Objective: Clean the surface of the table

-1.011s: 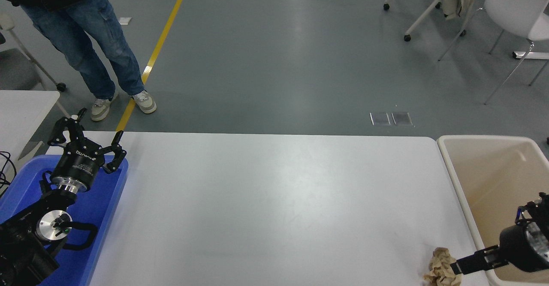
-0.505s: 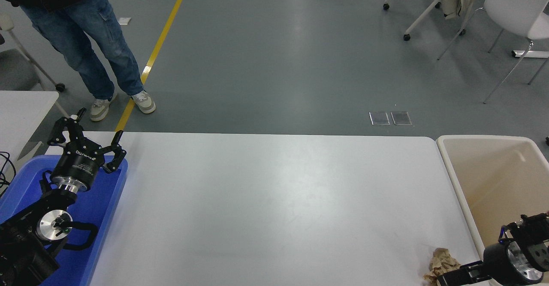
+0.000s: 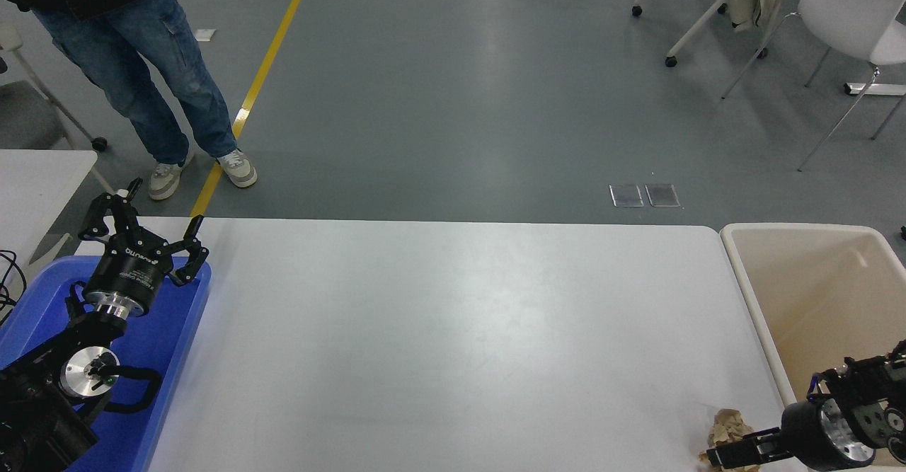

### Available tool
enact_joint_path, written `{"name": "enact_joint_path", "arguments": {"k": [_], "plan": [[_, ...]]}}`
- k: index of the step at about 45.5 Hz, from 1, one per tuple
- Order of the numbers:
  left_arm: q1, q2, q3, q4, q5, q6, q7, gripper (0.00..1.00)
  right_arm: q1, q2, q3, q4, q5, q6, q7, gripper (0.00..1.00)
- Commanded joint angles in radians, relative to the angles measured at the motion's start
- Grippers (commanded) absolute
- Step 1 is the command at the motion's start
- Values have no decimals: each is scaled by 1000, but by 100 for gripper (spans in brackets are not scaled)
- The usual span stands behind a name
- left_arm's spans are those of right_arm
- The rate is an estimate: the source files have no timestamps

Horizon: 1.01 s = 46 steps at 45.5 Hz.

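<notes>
Right pincer, lower right of frame: your fingers sit against crumpled tan paper wad; grip cannot be told. Left pincer spread open over glossy blue tray. Matte white desk surface fills centre, beside smooth beige bin.

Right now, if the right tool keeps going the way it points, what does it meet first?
The right tool points left along the table's near edge and is already at the crumpled brown paper, so that comes first. Beyond it lies only bare table surface, though depth is hard to judge.
</notes>
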State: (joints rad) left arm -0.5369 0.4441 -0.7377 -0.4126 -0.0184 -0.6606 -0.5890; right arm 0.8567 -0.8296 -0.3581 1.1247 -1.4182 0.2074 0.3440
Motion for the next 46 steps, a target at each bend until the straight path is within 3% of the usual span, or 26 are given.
{"name": "enact_joint_path", "arguments": {"k": [1,5,10,14,17,46], "plan": [[0,-1,0,0,0,-1,0,100,-28,14,1,-36,-4,-25,12,85],[0,-1,0,0,0,-1,0,100,-27,14,-8,-45,-15,-25,18,70],[0,1,0,0,0,1,0,100,-25,14,-13,-49,-18,-25,56,38],[0,1,0,0,0,-1,0,100,-24,14,-12,-49,-18,-25,88,21],[0,1,0,0,0,1,0,100,-16,14,-12,-49,-18,-25,99,2],[0,-1,0,0,0,-1,0,100,113,-92,174,35,77,-13,254,0]]}}
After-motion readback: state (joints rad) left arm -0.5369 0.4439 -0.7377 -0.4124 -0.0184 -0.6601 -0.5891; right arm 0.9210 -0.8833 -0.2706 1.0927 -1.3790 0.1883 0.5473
